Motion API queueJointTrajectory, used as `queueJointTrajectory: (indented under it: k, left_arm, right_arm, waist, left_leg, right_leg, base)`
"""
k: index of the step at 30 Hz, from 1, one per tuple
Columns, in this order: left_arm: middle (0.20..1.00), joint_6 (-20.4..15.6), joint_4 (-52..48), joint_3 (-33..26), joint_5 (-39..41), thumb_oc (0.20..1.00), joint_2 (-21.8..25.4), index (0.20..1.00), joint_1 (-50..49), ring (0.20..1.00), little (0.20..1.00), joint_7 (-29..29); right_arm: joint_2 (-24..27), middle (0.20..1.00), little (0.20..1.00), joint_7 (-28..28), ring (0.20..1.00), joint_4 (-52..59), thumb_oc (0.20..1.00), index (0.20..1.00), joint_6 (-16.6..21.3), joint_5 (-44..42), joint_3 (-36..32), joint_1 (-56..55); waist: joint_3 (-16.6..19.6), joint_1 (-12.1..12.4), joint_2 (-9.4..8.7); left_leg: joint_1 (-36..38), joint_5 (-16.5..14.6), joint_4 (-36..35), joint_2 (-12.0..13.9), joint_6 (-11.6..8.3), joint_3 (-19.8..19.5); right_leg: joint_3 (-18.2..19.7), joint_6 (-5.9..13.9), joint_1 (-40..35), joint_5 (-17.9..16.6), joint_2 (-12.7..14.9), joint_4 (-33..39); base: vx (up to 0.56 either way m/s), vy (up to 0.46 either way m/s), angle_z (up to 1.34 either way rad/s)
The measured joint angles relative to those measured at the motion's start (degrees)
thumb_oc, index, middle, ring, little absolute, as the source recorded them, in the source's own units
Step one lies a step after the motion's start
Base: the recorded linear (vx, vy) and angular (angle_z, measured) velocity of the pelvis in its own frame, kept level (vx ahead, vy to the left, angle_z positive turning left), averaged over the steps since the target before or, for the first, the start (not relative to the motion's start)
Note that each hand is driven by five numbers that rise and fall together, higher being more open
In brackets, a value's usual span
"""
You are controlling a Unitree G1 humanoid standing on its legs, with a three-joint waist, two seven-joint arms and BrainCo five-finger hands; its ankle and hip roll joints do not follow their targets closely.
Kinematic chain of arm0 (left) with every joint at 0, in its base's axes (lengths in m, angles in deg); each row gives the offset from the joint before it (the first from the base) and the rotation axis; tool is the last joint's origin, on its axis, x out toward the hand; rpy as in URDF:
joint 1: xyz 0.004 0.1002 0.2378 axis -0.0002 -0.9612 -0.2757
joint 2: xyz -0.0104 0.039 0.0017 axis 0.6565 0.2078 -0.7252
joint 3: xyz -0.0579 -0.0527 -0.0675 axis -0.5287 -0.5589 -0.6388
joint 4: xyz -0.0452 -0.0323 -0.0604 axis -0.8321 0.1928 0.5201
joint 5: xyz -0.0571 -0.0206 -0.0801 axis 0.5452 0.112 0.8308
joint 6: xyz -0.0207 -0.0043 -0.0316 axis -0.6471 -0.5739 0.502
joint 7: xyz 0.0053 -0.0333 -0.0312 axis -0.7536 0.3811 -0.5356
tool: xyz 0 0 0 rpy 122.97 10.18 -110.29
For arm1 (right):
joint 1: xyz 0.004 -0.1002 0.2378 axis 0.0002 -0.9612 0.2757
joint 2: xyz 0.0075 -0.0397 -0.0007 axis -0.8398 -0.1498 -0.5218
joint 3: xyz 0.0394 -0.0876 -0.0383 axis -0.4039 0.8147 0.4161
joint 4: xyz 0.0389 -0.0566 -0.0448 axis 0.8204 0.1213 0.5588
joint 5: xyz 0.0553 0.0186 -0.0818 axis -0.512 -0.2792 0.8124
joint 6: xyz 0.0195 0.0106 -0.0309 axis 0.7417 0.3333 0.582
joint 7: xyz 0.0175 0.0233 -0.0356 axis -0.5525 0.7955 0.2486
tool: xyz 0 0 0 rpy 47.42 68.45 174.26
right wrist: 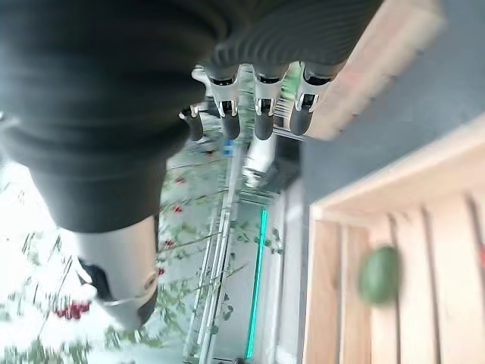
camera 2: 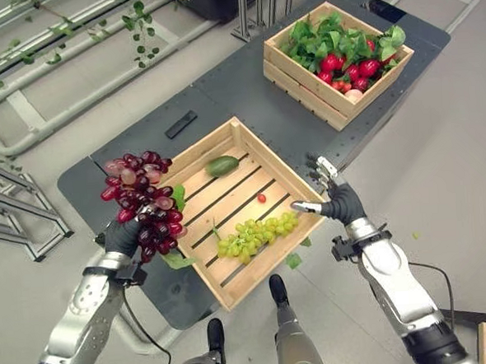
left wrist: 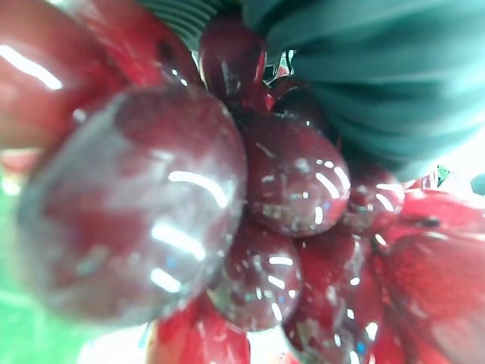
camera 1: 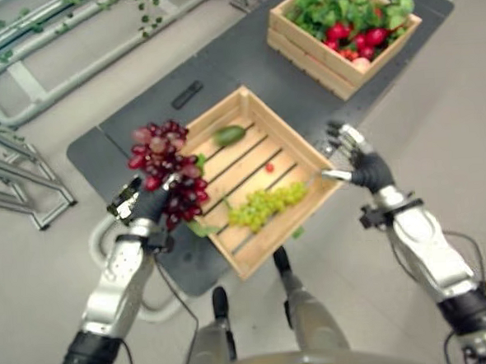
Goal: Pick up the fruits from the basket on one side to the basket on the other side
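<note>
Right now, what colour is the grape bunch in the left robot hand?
Dark red grape bunch, held by the left robot hand; clearest in the right eye view.

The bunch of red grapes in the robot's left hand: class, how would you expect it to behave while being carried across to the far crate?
The red grapes hang as a loose cluster from the left hand, so the bunch will probably sway and flex rather than stay rigid. The glossy skins in the left wrist view suggest a slippery surface. Single grapes may well detach if it is squeezed or swung.

Red grapes (camera 2: 141, 201) raised in left hand (camera 2: 121, 236).
</note>
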State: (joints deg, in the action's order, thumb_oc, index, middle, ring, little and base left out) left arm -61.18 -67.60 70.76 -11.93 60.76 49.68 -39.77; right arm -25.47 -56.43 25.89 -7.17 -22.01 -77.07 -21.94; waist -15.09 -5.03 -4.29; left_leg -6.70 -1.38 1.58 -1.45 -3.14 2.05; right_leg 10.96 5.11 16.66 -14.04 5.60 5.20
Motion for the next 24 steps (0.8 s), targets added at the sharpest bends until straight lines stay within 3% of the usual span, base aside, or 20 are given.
queueJointTrajectory:
  k: [3,6,8,15,18,21,24]
  left_arm:
    - [0.2,0.1,0.0,2.7,0.0,0.2,0.0,0.2,1.1,0.2,0.2,-0.2]
    - [0.2,0.2,0.0,3.9,-0.1,0.2,-0.5,0.2,1.7,0.2,0.2,-0.8]
    - [0.2,0.3,0.0,3.8,-0.1,0.2,-0.4,0.2,1.8,0.2,0.2,-1.0]
    - [0.2,1.0,0.1,3.8,-1.7,0.2,0.7,0.2,1.5,0.2,0.2,-2.9]
    - [0.2,1.2,0.1,4.1,-2.3,0.2,1.5,0.2,1.5,0.2,0.2,-3.4]
    - [0.2,1.3,0.1,5.5,-2.2,0.2,1.6,0.2,1.6,0.2,0.2,-3.7]
    - [0.2,1.4,0.0,7.9,-2.2,0.2,1.6,0.2,2.3,0.2,0.2,-4.1]
  right_arm:
    - [-1.6,1.0,1.0,-0.2,1.0,-3.8,1.0,1.0,-0.6,0.2,3.0,1.5]
    - [-3.3,1.0,1.0,1.5,1.0,-6.6,1.0,1.0,-1.3,-4.9,6.2,1.4]
    - [-4.0,1.0,1.0,3.9,1.0,-8.9,1.0,1.0,-2.6,-13.9,7.0,1.4]
    - [1.9,1.0,1.0,8.6,1.0,-9.0,1.0,1.0,-4.7,-26.1,9.0,4.5]
    - [4.3,1.0,1.0,9.0,1.0,-8.6,1.0,1.0,-5.0,-25.8,10.6,7.6]
    - [3.1,1.0,1.0,8.6,1.0,-8.8,1.0,1.0,-4.9,-23.8,11.3,9.4]
    - [-1.7,1.0,1.0,7.6,1.0,-10.9,1.0,1.0,-4.9,-22.0,12.1,10.8]
  waist:
    - [1.2,0.6,0.06]
    - [2.6,1.5,0.09]
    - [2.9,1.8,0.02]
    - [4.3,3.0,-1.14]
    - [5.0,2.9,-2.16]
    - [5.8,3.0,-3.06]
    - [6.4,3.1,-3.67]
  left_leg:
    - [0.2,-0.1,0.0,0.2,-0.05,-0.8]
    - [0.2,-0.2,0.0,0.1,0.01,-1.0]
    - [0.6,-0.2,0.1,0.1,0.03,-1.5]
    - [0.7,-0.5,1.0,0.1,-0.14,-2.4]
    - [0.1,-0.8,1.8,-0.3,0.14,-2.7]
    - [-0.1,-0.9,2.2,-0.6,0.38,-2.8]
    - [-0.4,-1.3,2.7,-0.8,0.62,-2.8]
  right_leg:
    - [-0.7,0.04,-0.6,0.0,-0.1,0.0]
    - [-0.9,-0.18,-0.7,-0.2,-0.1,0.0]
    - [-1.4,-0.17,-1.4,-0.1,0.1,0.0]
    - [-2.3,-0.1,-2.5,1.0,0.3,0.0]
    - [-2.2,0.09,-2.4,1.2,0.6,0.0]
    - [-2.1,0.32,-2.4,1.3,0.9,0.0]
    - [-2.1,0.52,-2.5,1.3,1.1,0.0]
  base:
    - [0.03,0.003,0.13]
    - [0.02,-0.005,0.03]
    - [0.02,-0.023,0.1]
    - [0.01,-0.01,0.08]
    - [0.02,0.002,0.08]
    - [0.01,0.002,0.01]
    - [0.0,0.0,0.0]
